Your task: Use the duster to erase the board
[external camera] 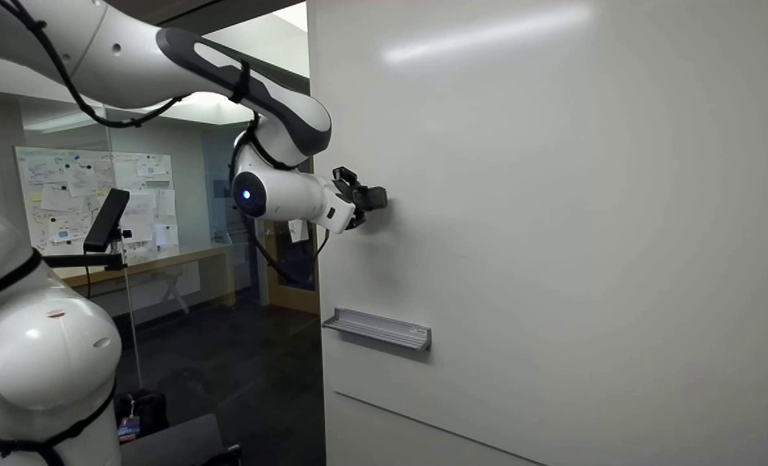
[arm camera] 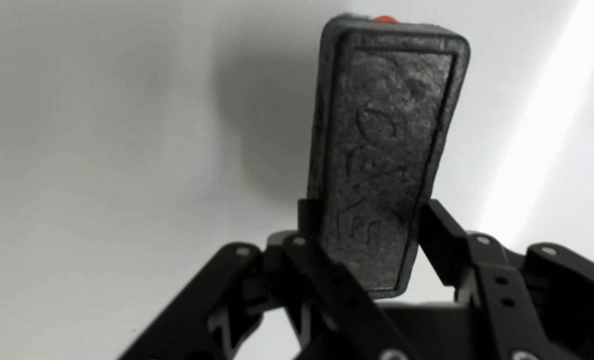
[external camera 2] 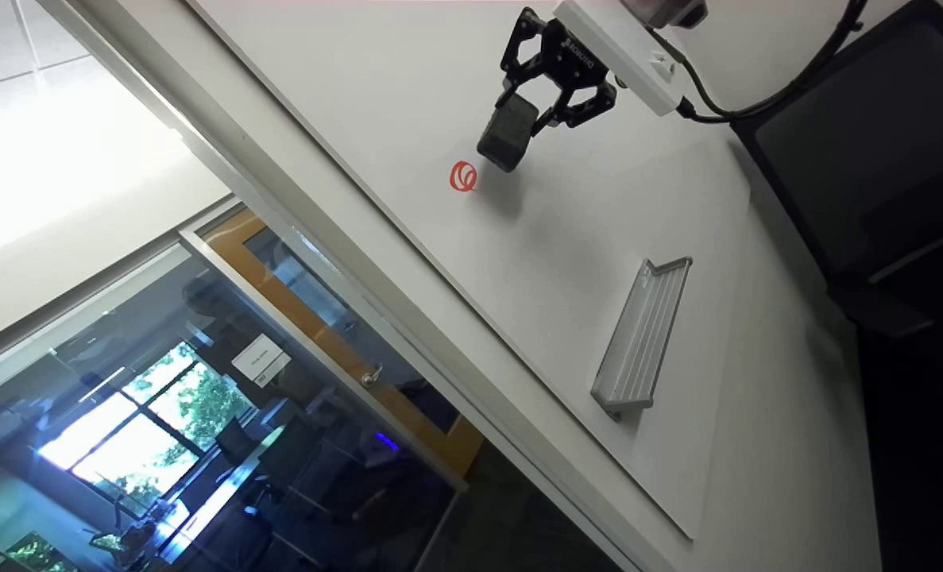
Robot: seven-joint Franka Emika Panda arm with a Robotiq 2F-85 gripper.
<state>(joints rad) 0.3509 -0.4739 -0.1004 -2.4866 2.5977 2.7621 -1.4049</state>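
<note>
The board (external camera: pixel 552 259) is a large glossy white panel that shows in both exterior views (external camera 2: pixel 407 119) and fills the wrist view background (arm camera: pixel 126 175). A red scribbled loop mark (external camera 2: pixel 463 176) is on it; only a sliver of the mark (arm camera: pixel 385 19) shows past the duster's far end in the wrist view. The duster (arm camera: pixel 392 140) is a black rectangular block, also in both exterior views (external camera: pixel 374 198) (external camera 2: pixel 506 135). My gripper (arm camera: pixel 369 220) is shut on its near end, one finger on each long side. The duster is close to the board beside the mark; I cannot tell whether it touches.
A grey tray ledge (external camera: pixel 377 329) sticks out from the board below the gripper, seen in both exterior views (external camera 2: pixel 642 342). The board's side edge lies near the arm. A glass wall, a wooden door (external camera 2: pixel 336 349) and a distant paper-covered board (external camera: pixel 99 200) stand behind.
</note>
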